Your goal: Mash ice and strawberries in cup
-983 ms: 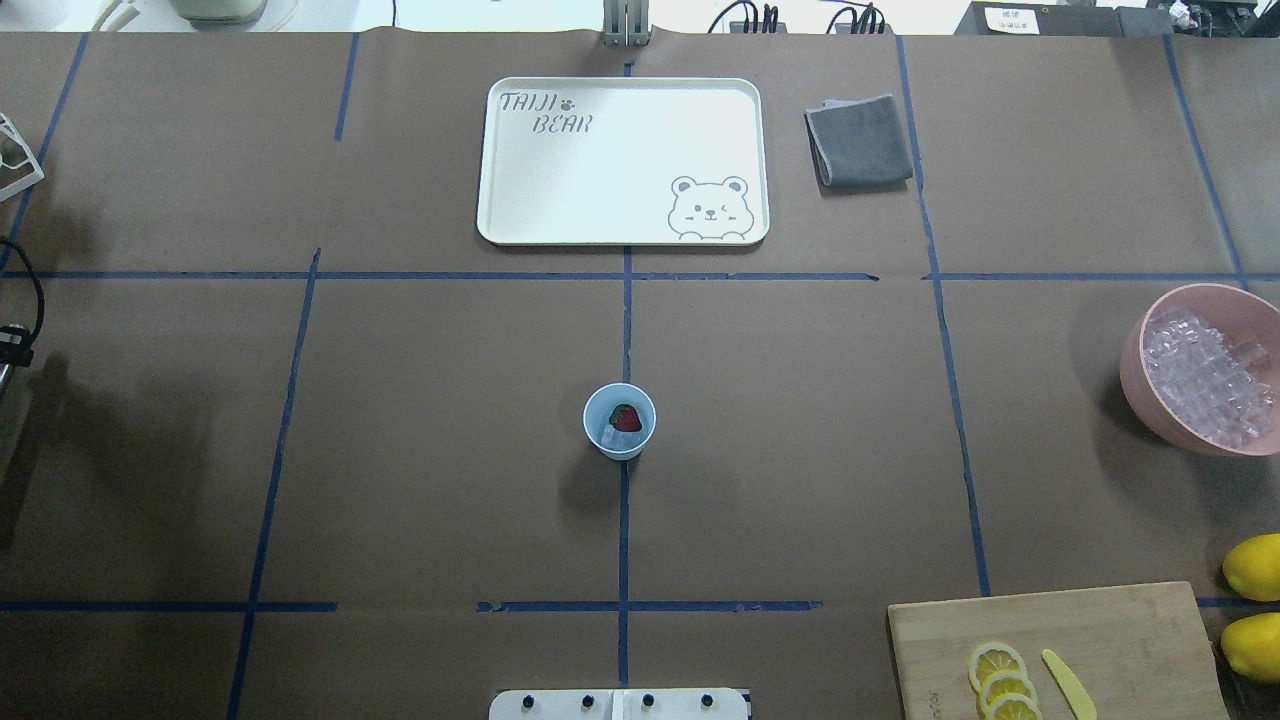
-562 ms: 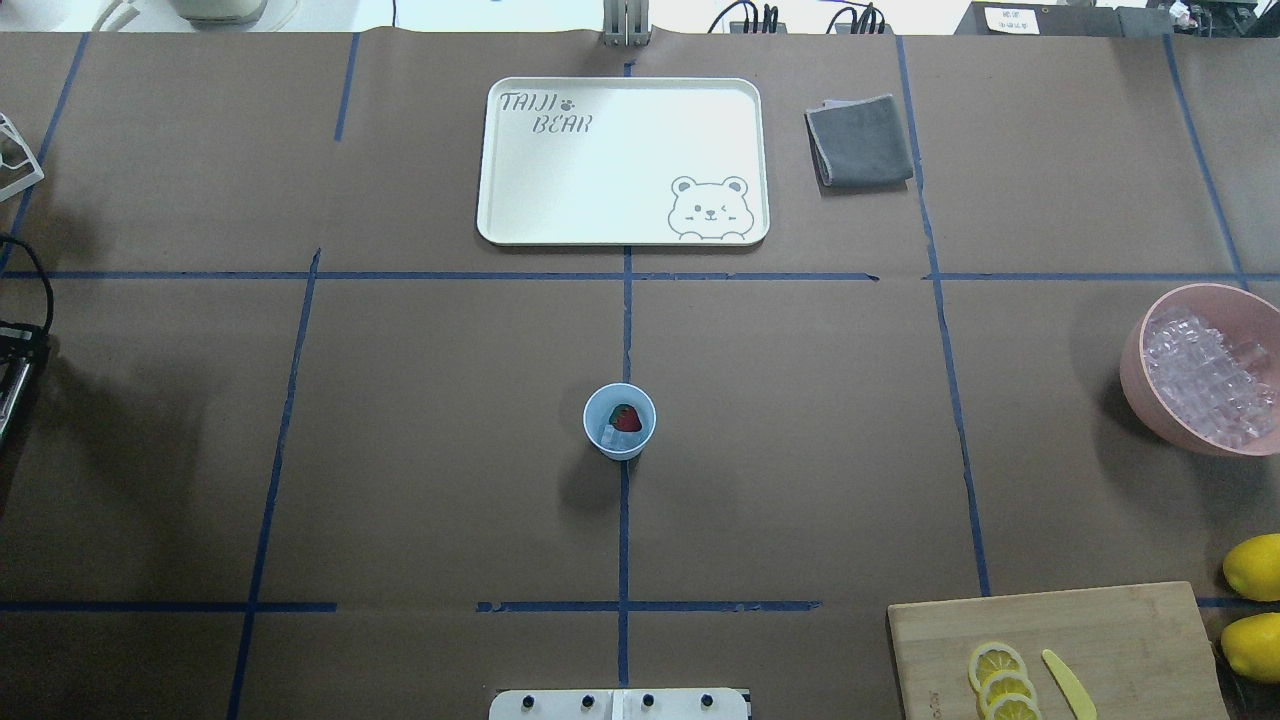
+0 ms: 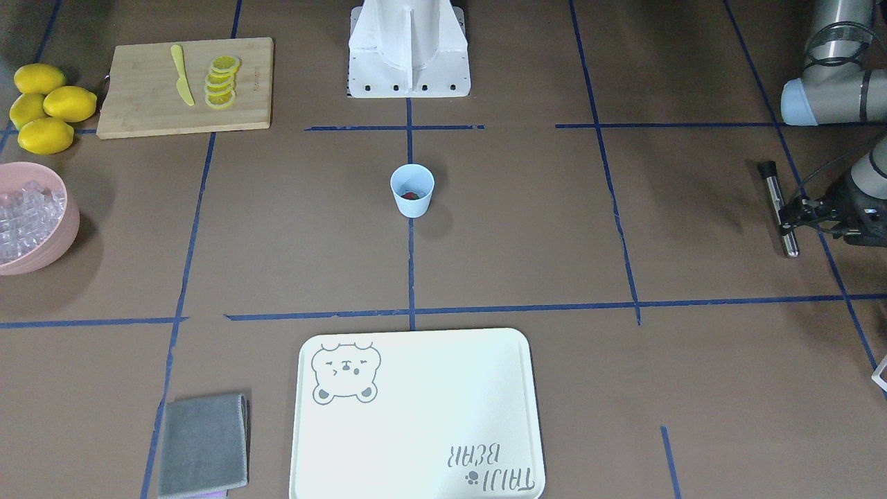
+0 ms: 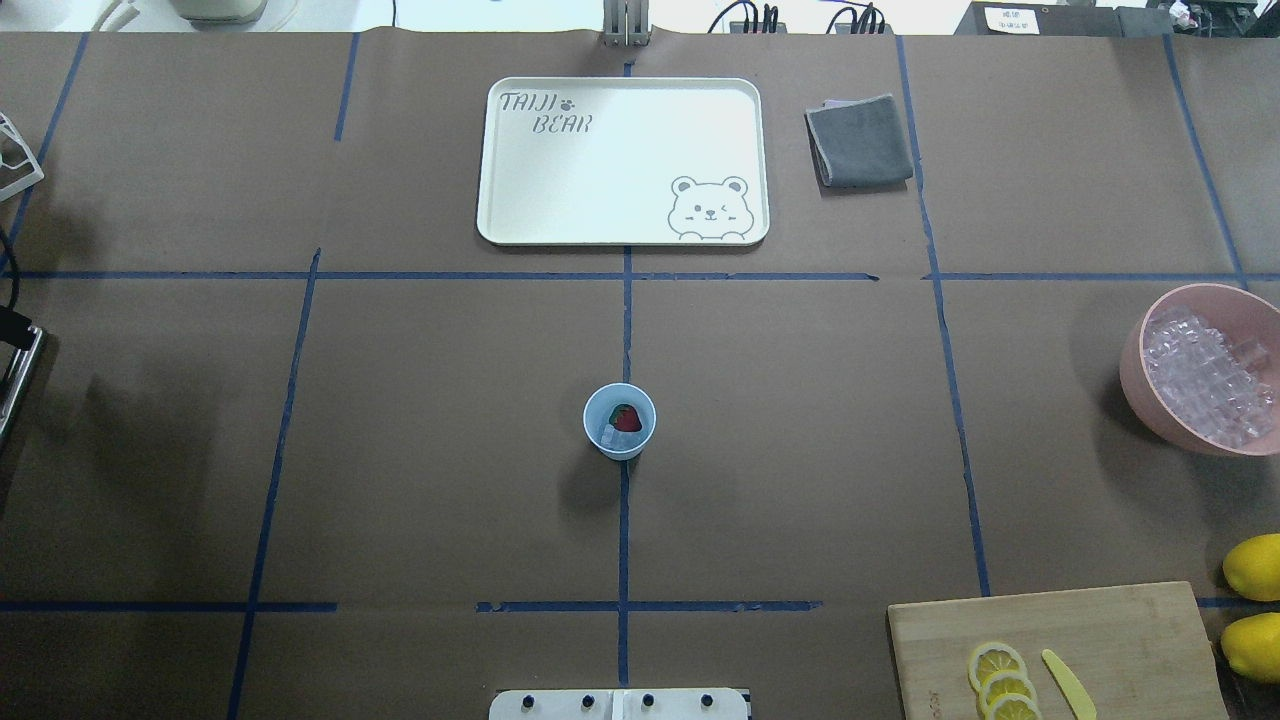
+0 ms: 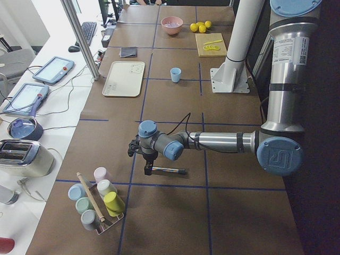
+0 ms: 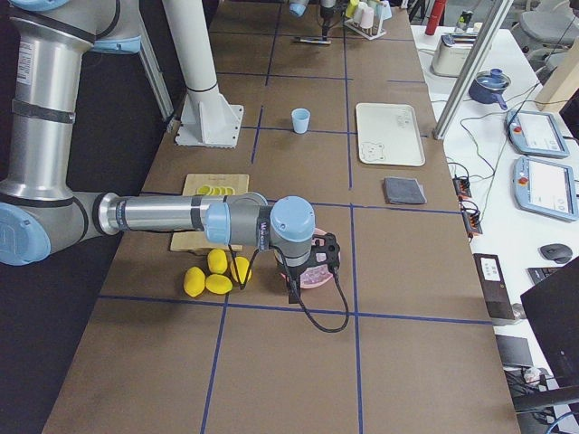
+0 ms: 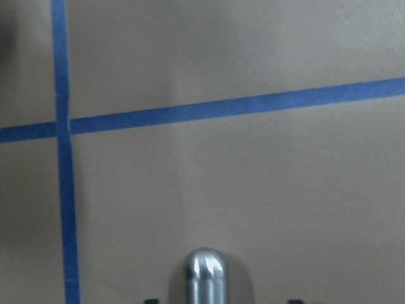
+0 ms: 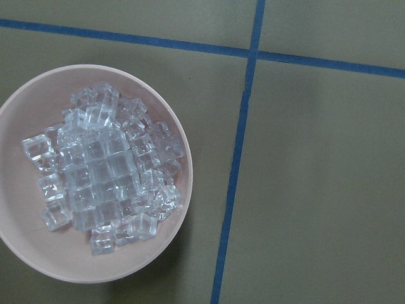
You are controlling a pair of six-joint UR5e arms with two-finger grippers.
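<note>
- Light blue cup
- Bright red strawberry
- Clear, colourless ice in pink bowl
- Brown worktop, blue tape grid
- Cream tray, grey bear print and lettering
- Grey cloth
- Yellow lemons

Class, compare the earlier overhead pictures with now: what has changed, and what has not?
The left gripper, open above a metal rod, has edged slightly further in from the overhead view's left edge; its shadow has slid toward the middle. The cup with strawberry and ice inside, tray, cloth and pink bowl stayed put.
</note>
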